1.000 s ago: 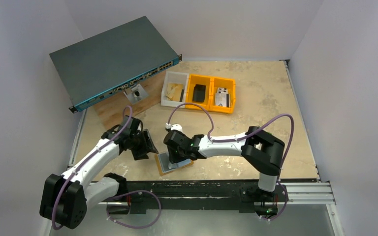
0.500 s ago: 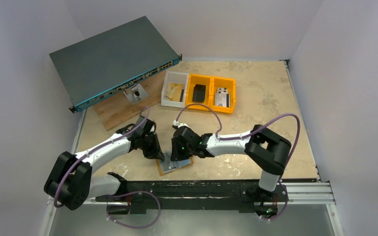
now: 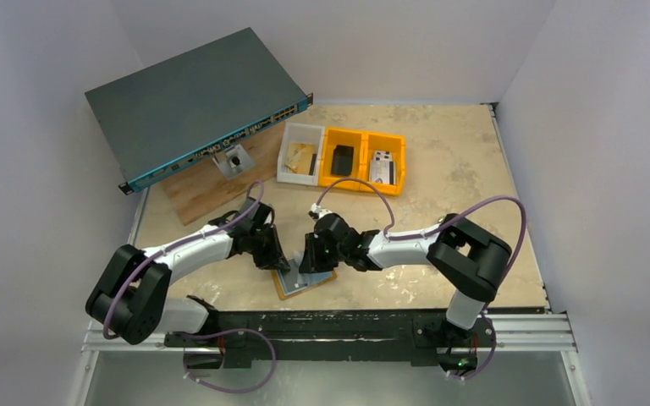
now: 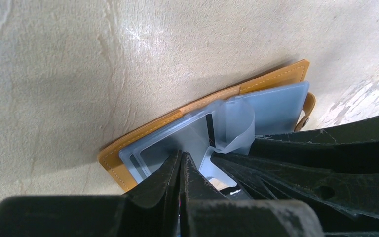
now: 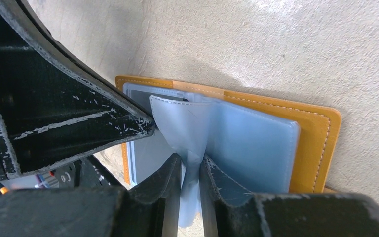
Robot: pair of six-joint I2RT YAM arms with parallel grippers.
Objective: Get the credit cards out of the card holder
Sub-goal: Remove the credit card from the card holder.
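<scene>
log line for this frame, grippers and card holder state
tan-orange leather card holder lying open | left gripper shut, tips at its clear sleeve | right gripper nearly shut on pale blue-grey inner leaf

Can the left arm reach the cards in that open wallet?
Probably yes: the card holder lies open, the right fingers pinch a leaf upright, and the left fingers are shut at a pocket. Whether they caught one is unclear.

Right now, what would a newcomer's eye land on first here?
Both tools meet over the open tan card holder at the near edge of the table: the right tool pinches a pale blue sleeve, the left tool is shut at its pockets. Far left, a grey network switch sits on a wooden board.
</scene>
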